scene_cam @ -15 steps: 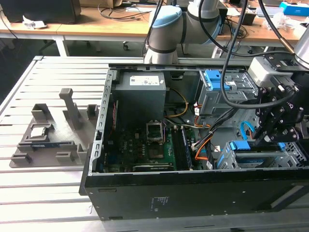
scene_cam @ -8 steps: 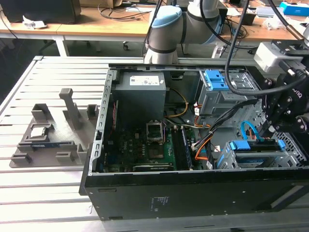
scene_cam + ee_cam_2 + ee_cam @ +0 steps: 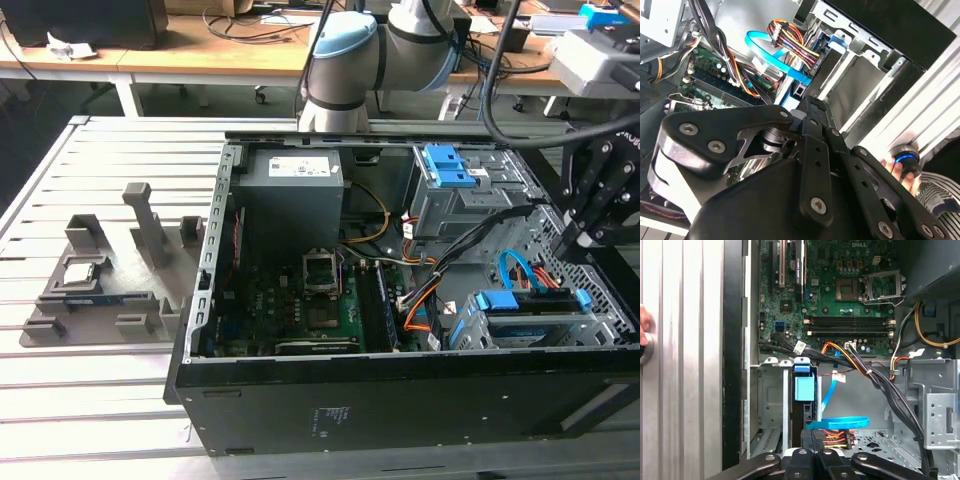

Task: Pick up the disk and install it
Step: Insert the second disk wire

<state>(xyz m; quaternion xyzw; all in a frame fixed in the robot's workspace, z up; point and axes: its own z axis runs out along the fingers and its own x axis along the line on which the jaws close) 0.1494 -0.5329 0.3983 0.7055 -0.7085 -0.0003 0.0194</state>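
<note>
Exterior view: open computer case [image 3: 400,400] lying on the slatted desk [image 3: 90,400], centre to right of frame. Disk [image 3: 530,305] with blue rails seated in the drive cage [image 3: 600,325] at lower right of the case; in the first wrist view, blue rail at lower centre [image 3: 804,385]. Gripper [image 3: 578,240] at right edge above the cage; fingers pressed together. Grey fixture tray [image 3: 100,285] at left.

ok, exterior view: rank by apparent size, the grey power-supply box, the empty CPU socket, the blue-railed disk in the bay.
1. power-supply box
2. disk, seen mostly edge-on in the bay, so its apparent size understates it
3. CPU socket
</note>
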